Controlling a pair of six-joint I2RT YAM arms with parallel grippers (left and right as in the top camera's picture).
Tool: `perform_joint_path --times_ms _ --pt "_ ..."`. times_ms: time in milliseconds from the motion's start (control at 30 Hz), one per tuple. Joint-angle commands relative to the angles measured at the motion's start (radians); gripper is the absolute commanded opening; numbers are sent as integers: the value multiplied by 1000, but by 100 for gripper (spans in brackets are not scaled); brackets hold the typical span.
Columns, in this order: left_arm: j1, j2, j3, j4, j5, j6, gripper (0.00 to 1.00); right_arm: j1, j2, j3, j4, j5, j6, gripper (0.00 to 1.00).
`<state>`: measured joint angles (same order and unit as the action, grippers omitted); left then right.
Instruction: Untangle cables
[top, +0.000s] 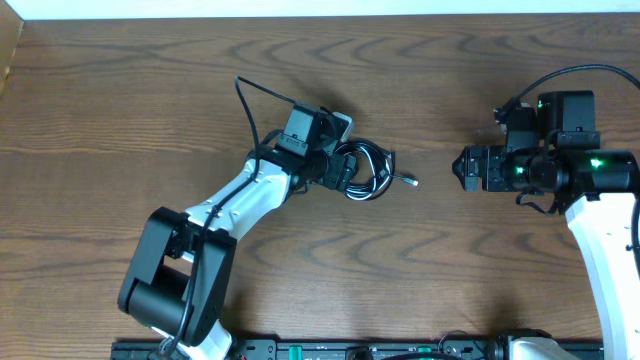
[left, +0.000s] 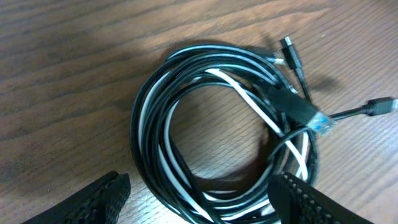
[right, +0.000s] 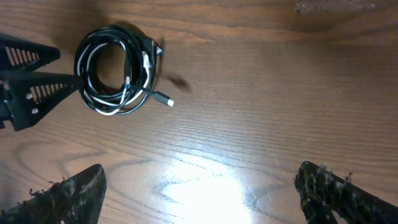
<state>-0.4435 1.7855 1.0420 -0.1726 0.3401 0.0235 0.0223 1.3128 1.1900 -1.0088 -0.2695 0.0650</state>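
Note:
The cables (top: 365, 172) lie as one coiled bundle of thin black cords, one with a whitish sheen, on the wooden table near the middle. Small plug ends stick out on its right side (left: 379, 106). My left gripper (top: 340, 170) is open at the bundle's left edge; in the left wrist view its two fingers (left: 199, 202) straddle the near side of the coil (left: 217, 124) with nothing clamped. My right gripper (top: 465, 168) is open and empty, well to the right of the bundle. The right wrist view shows the coil (right: 115, 68) far off, with the left fingers beside it.
The wooden table (top: 450, 260) spreads all round the bundle. A thick black wire (top: 255, 100) loops along the left arm, left of the bundle. The arms' bases stand at the front edge (top: 350, 350). Light glares on the table (right: 205, 180) between the right fingers.

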Motion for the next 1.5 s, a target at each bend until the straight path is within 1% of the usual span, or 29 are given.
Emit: perform_joint_path --times_ms 0,200,233,300,333,367,433,467,500,667,867,967,1100,1133,1233,1300,1467 --pt "0 43 19 15 -21 3 76 -3 -6 12 -7 -21 -3 93" --pt "-1 92 19 44 -19 -2 71 -2 -6 12 -10 -29 -21 93" --pt "-1 92 19 45 -20 -2 70 -2 -6 12 -10 -29 -21 93" --pt "-1 92 19 48 -20 -2 63 -2 -6 12 -9 -29 -21 93" --pt "-1 92 19 50 -20 -2 54 -2 -6 12 -9 -29 -21 93" --pt "-1 92 19 51 -21 -2 49 -2 -6 12 -10 -29 -21 94" --pt "-1 92 19 53 -21 -2 27 -2 -6 12 -10 -29 -21 94" --pt "-1 92 19 53 -21 -2 11 -2 -6 12 -10 -29 -21 94" --pt "-1 92 19 52 -20 -2 8 -2 -6 12 -10 -29 -21 94" --pt "-1 92 19 52 -21 -25 8 -2 -6 12 -13 -29 -21 94" --pt "0 80 41 36 -13 -103 7 -2 -5 6 -16 -28 -21 96" --pt "0 42 71 0 22 -111 8 -2 -5 2 -17 -28 -21 96" --pt "0 -44 122 -58 30 -111 8 -2 -5 -3 -16 -35 -22 97" --pt "0 -68 134 -68 41 -111 7 -2 -5 -3 -16 -51 -29 97" --pt "0 -156 173 -90 61 -111 7 -2 -5 -3 -8 -182 -85 97" --pt "0 -205 188 -95 68 -112 8 -2 -5 -3 -1 -244 -89 97" --pt "0 -303 193 -95 68 -134 8 18 -5 -3 3 -302 -89 98"
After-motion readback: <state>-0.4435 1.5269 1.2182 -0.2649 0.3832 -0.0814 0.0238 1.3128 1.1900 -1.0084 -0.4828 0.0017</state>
